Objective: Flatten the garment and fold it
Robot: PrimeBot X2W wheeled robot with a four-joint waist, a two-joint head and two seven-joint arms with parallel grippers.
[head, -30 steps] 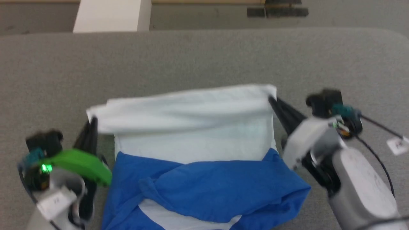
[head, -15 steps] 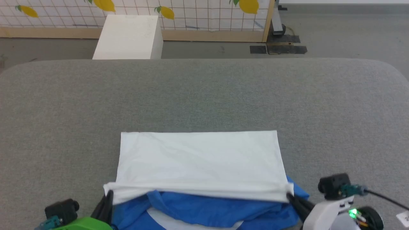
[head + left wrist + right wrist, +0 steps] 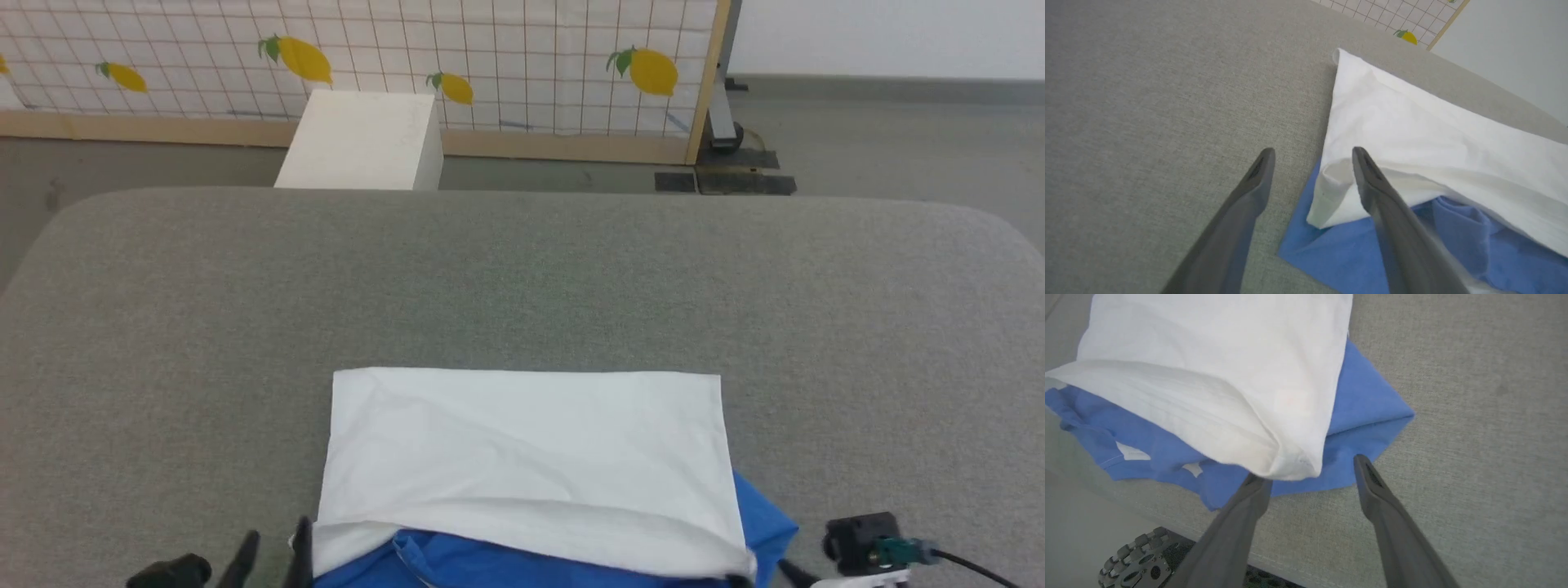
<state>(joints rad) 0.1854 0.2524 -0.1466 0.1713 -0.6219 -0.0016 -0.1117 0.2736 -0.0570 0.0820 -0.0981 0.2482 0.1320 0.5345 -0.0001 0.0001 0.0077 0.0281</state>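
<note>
The garment lies on the grey table (image 3: 522,278) near its front edge. Its white part (image 3: 522,457) is folded flat over the blue part (image 3: 490,567), which sticks out beneath toward me. My left gripper (image 3: 1312,157) stands open at the white layer's near left corner (image 3: 1331,192); that corner lies loose beside the right finger (image 3: 1372,183). At the near right corner (image 3: 1294,463) my right gripper (image 3: 1310,471) is open too, its fingers just short of the cloth. In the head view the left gripper's fingers (image 3: 302,547) show at the bottom edge.
Beyond the table stand a white box (image 3: 359,139) and a screen with a lemon pattern (image 3: 490,65) on a grey floor. The table's front edge and a part of my base (image 3: 1135,559) appear below the right gripper. Bare grey surface surrounds the garment.
Both grippers carried the white hem toward me, laying the white layer over the blue part, then opened and let go of the corners. The head camera has tilted up.
</note>
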